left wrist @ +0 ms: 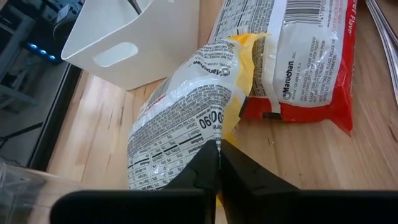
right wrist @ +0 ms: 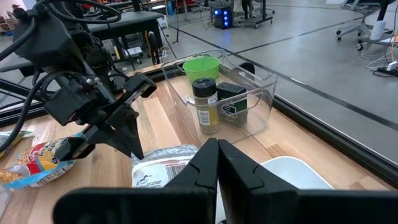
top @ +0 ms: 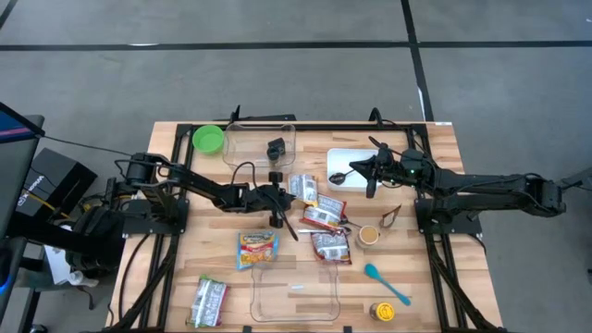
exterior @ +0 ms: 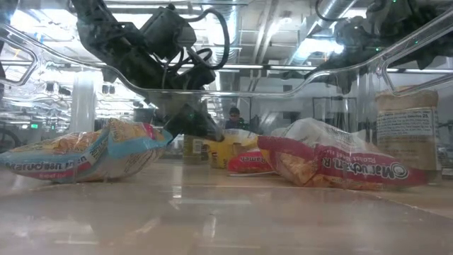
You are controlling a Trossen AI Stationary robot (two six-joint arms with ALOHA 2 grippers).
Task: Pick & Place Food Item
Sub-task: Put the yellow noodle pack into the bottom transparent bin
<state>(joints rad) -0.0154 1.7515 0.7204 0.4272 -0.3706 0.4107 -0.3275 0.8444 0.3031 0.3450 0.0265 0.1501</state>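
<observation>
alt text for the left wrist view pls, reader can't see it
The left gripper has its two dark fingers shut on the edge of a white and yellow noodle packet lying on the wooden table. A red noodle packet lies beside it, with a white bin beyond.

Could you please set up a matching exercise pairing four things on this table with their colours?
Things:
1. Bowl at the far left corner
2. Spatula near the right front
3. Bin under the right arm
4. Ramen packet beside the small cup

Colours:
A. White
B. Red and white
C. Green
D. Teal

Pairs: 1-C, 2-D, 3-A, 4-B
</observation>
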